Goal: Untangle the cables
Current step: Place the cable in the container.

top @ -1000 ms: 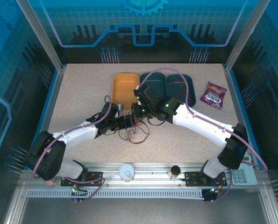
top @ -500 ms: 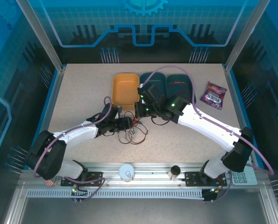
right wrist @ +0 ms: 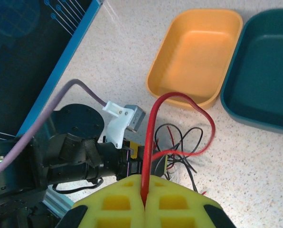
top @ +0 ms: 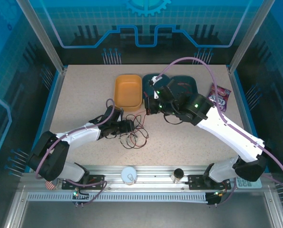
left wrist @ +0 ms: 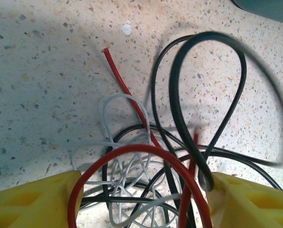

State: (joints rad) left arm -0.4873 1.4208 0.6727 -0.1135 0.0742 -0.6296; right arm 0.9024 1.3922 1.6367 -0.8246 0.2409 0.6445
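Three cables, the red cable (right wrist: pixel 153 123), black cable (left wrist: pixel 178 95) and white-grey cable (left wrist: pixel 105 111), lie knotted on the table (top: pixel 84 95) at six o'clock from the orange tray (top: pixel 127 90). The right gripper (right wrist: pixel 144 195), at one o'clock of the heap, is clamped on the red cable. The left gripper (left wrist: pixel 141 199) straddles the tangle with jaws apart, grasping nothing. Advised technique: pin the black and white-grey strands with the left gripper, then draw red slowly toward one o'clock, pausing wherever a loop snags.
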